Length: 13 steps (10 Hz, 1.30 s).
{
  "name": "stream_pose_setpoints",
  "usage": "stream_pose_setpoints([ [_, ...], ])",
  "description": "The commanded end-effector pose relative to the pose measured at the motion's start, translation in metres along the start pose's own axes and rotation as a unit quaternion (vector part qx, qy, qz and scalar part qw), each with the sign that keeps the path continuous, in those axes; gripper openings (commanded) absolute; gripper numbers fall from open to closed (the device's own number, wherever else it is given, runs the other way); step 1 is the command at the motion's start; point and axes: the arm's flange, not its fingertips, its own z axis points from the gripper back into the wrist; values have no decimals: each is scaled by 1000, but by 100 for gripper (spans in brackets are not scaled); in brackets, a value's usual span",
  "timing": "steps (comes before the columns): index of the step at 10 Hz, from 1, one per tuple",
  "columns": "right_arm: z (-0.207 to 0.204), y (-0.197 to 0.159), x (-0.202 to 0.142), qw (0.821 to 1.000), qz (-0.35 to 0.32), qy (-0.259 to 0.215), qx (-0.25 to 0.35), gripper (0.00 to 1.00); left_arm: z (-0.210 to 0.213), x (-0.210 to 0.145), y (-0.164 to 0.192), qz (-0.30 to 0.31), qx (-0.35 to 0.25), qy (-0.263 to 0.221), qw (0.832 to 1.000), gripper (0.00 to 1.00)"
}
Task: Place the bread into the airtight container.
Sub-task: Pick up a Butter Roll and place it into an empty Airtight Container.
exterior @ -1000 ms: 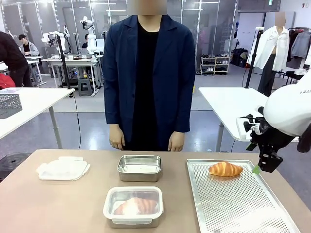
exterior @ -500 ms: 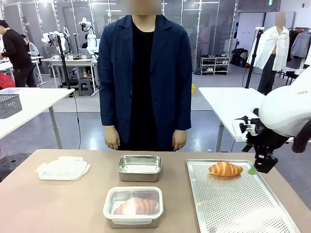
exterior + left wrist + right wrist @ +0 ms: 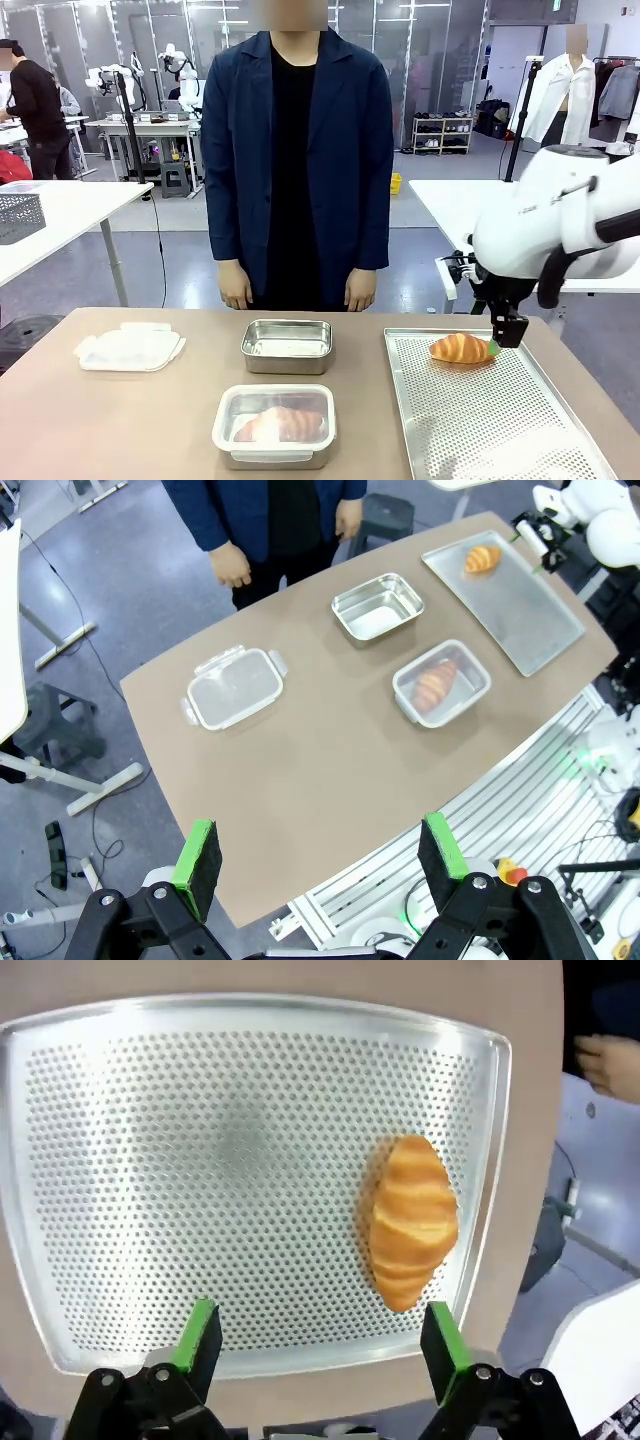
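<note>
Croissant [image 3: 463, 348]: laid at the far end of the perforated tray [image 3: 480, 430], table's right
Right gripper [image 3: 499, 343]: held just beside the croissant's right tip, fingers spread, nothing pinched
Left gripper [image 3: 320, 845]: held high above the table, fingers spread, nothing pinched
Steel container [image 3: 287, 326]: open, mid-table, left of the tray
Lidded container [image 3: 230, 440]: closed over a second croissant [image 3: 280, 424], nearer the robot
Loose lid [image 3: 130, 347]: laid at the table's left

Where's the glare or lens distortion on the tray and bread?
Front view: tray whitens with glare at its near end; bread sharp. Right wrist view: tray edges bow from the wide lens, grey reflection left of centre, soft shadow beside the bread. Left wrist view: table edge curves; both small but sharp.
</note>
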Motion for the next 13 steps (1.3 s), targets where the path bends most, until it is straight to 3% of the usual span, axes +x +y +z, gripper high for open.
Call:
stream_pose_setpoints([
  [1,-10,-20,6,998,-34,52,-5,100,1,1,0,-9,-6,-2,1000,100],
  [4,-35,-43,5,996,-45,58,42,100,1,1,0,-9,-6,-2,1000,100],
  [8,-72,-67,3,997,-36,64,28,100,1,1,0,-9,-6,-2,1000,100],
  [10,-83,-78,0,997,-65,34,39,100,1,1,0,-9,-6,-2,1000,100],
  [13,-96,-88,2,995,-75,41,48,100,1,1,0,-9,-6,-2,1000,100],
])
